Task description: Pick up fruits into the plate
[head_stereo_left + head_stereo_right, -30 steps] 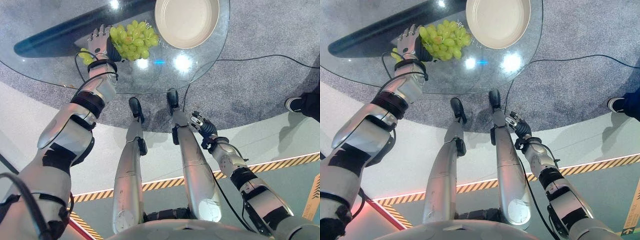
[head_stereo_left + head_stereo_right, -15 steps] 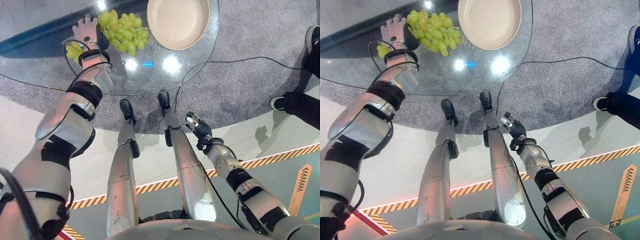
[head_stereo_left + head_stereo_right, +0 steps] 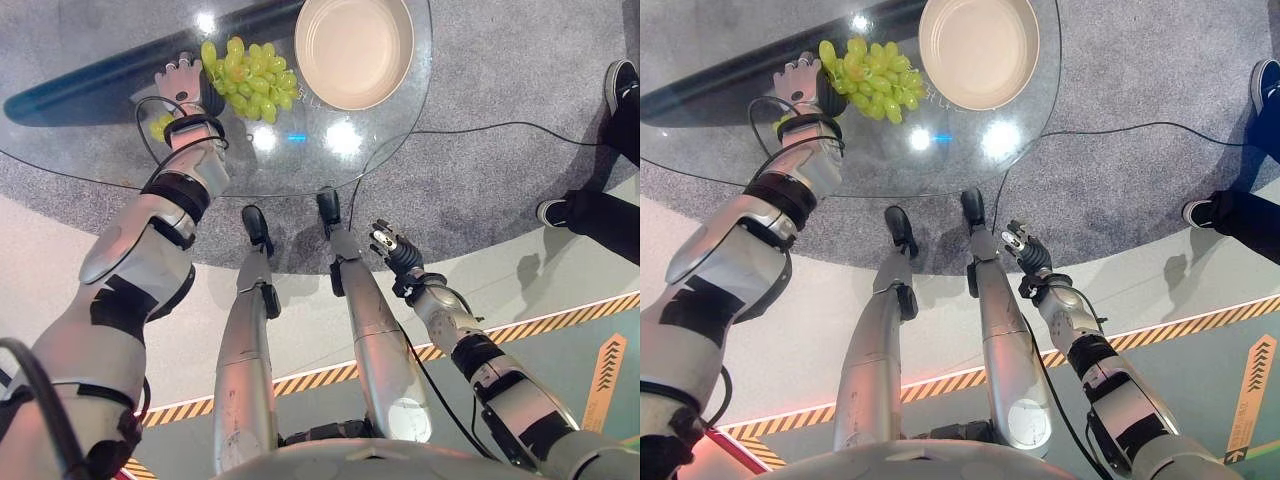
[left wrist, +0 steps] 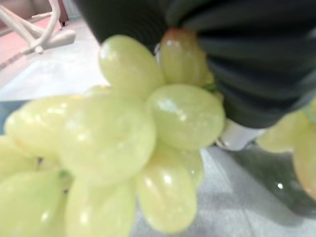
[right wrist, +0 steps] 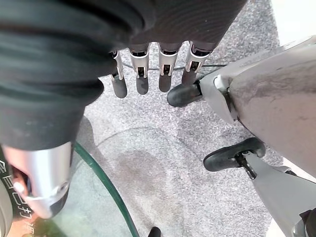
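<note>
In the left eye view, a round glass table (image 3: 120,140) stands on grey carpet. On it sits an empty cream plate (image 3: 353,50) at the far side. A bunch of green grapes (image 3: 252,78) is just beside the plate, to its left, and is not in the plate. The left hand (image 3: 182,82) is at the left part of this bunch, with its thumb side against the grapes. A smaller part of the same bunch shows past the hand by the left wrist. The right hand (image 3: 392,250) hangs low beside the table, well apart from the fruit. A person's dark shoes (image 3: 620,84) show at the right edge on the carpet.

In the right eye view the scene is the same: the left hand (image 3: 800,83) touches the bunch, and the plate (image 3: 978,48) is near it on the right.

In the left wrist view, the grapes (image 4: 108,143) are very close to the camera and press against the dark ribbed cover of the hand. The fingers are hidden behind the fruit, so I cannot tell if the hand grips the bunch.

In the right wrist view, the fingers (image 5: 141,81) of the right hand hang down in a relaxed row and hold nothing. The edge of the glass table (image 5: 106,185) is under them, above the carpet (image 5: 168,148).
</note>
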Robot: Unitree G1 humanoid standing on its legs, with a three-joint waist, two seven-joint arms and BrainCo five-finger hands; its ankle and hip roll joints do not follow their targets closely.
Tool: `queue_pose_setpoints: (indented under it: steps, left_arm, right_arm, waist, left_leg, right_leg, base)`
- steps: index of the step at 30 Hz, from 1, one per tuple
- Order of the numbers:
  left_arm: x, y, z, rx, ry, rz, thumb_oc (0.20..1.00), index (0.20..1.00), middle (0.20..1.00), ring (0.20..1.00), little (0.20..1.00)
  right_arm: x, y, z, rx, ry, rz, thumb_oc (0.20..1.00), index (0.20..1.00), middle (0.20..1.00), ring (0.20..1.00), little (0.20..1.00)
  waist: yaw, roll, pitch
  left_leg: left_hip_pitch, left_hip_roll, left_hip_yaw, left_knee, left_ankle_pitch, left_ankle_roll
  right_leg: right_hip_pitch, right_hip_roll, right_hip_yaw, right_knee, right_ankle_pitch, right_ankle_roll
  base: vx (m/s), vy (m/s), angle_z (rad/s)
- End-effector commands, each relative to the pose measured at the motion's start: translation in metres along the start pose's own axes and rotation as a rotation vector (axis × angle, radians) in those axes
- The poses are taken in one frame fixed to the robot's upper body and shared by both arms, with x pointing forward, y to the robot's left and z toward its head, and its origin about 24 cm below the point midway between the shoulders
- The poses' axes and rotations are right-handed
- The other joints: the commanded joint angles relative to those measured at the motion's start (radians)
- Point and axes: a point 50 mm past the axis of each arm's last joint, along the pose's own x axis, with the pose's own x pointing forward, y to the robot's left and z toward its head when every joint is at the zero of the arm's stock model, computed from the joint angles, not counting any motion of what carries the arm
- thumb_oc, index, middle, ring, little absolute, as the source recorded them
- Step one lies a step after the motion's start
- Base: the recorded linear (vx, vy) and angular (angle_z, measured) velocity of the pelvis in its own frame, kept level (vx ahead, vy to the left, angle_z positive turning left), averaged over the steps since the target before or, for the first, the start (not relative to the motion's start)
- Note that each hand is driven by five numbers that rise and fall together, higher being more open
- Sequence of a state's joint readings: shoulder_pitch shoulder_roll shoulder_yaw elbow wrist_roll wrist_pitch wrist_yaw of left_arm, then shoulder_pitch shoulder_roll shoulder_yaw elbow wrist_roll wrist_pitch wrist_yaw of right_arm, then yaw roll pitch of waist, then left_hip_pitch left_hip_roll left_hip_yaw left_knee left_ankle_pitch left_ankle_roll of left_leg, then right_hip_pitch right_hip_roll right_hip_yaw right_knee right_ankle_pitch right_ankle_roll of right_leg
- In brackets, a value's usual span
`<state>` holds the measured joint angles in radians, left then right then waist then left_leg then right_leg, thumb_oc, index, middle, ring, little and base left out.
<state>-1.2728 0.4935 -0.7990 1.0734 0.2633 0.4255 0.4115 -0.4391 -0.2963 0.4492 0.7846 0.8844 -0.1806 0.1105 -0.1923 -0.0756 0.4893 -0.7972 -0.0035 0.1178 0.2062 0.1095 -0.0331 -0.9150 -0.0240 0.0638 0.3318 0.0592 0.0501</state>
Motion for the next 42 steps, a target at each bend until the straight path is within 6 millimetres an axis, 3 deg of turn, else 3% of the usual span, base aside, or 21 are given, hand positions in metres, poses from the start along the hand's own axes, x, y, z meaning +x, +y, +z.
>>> queue_pose_setpoints:
  steps: [1,9,16,23,28,33,38,42]
  left_arm:
    - [-0.012,-0.032,-0.012,-0.098,0.035,-0.145,0.200,0.200,0.200,0.200,0.200]
    - [-0.023,-0.047,-0.012,-0.241,-0.026,-0.167,0.200,0.200,0.200,0.200,0.200]
    - [-0.030,-0.048,-0.023,-0.351,-0.080,-0.174,0.200,0.200,0.200,0.200,0.200]
    - [-0.045,-0.048,-0.038,-0.350,-0.172,-0.183,0.200,0.200,0.200,0.200,0.200]
    - [-0.065,-0.044,-0.054,-0.244,-0.294,-0.189,0.200,0.200,0.200,0.200,0.200]
    - [-0.075,-0.016,-0.060,-0.108,-0.452,-0.168,0.200,0.200,0.200,0.200,0.200]
    - [-0.086,0.009,-0.049,0.017,-0.633,-0.168,0.200,0.200,0.200,0.200,0.200]
    - [-0.096,0.024,-0.022,0.091,-0.823,-0.172,0.200,0.200,0.200,0.200,0.200]
  right_arm:
    - [-0.009,-0.003,-0.004,0.029,-0.027,0.003,1.000,1.000,1.000,1.000,1.000]
    - [-0.012,-0.006,-0.004,0.042,-0.053,-0.008,1.000,1.000,1.000,1.000,1.000]
    - [-0.019,-0.010,-0.001,0.076,-0.085,-0.024,1.000,1.000,1.000,1.000,1.000]
    - [-0.030,-0.005,0.015,0.041,-0.194,0.023,1.000,1.000,1.000,1.000,1.000]
    - [-0.044,-0.001,0.042,-0.063,-0.274,0.099,1.000,1.000,1.000,1.000,1.000]
    - [-0.057,-0.006,0.079,-0.247,-0.300,0.147,1.000,1.000,1.000,1.000,1.000]
    - [-0.064,-0.011,0.111,-0.445,-0.259,0.165,1.000,1.000,1.000,1.000,1.000]
    - [-0.060,0.001,0.132,-0.466,-0.205,0.249,1.000,1.000,1.000,1.000,1.000]
  waist:
    - [-0.004,0.041,0.031]
    - [0.025,0.062,0.031]
    - [0.056,0.073,0.031]
    - [0.082,0.076,0.018]
    - [0.103,0.077,-0.068]
    - [0.127,0.065,-0.167]
    - [0.157,0.058,-0.256]
    - [0.173,0.054,-0.318]
  left_leg:
    - [0.053,-0.023,-0.060,0.034,-0.073,0.007]
    - [0.195,-0.018,-0.071,-0.020,-0.071,0.007]
    - [0.380,-0.007,-0.073,-0.087,-0.079,0.002]
    - [0.540,-0.005,-0.083,-0.128,-0.091,-0.004]
    - [0.639,0.002,-0.084,-0.170,-0.103,-0.013]
    - [0.735,0.001,-0.088,-0.203,-0.120,-0.011]
    - [0.803,-0.001,-0.100,-0.209,-0.139,-0.009]
    - [0.858,-0.002,-0.107,-0.229,-0.150,-0.011]
  right_leg:
    - [0.059,0.054,-0.015,-0.028,0.021,0.004]
    - [0.193,0.037,-0.035,-0.045,-0.002,0.011]
    - [0.370,0.004,-0.070,-0.089,-0.017,0.025]
    - [0.537,-0.029,-0.091,-0.133,-0.024,0.040]
    - [0.662,-0.054,-0.104,-0.205,-0.025,0.052]
    - [0.782,-0.069,-0.125,-0.267,-0.027,0.067]
    - [0.872,-0.076,-0.156,-0.291,-0.037,0.069]
    - [0.940,-0.081,-0.186,-0.329,-0.036,0.071]
  base:
    - [0.00,0.000,0.00]
    - [-0.01,0.022,0.02]
    - [0.00,0.024,0.09]
    - [0.02,0.015,0.07]
    - [0.09,-0.003,0.14]
    - [0.14,-0.041,0.12]
    - [0.16,-0.033,0.15]
    - [0.11,-0.010,0.20]
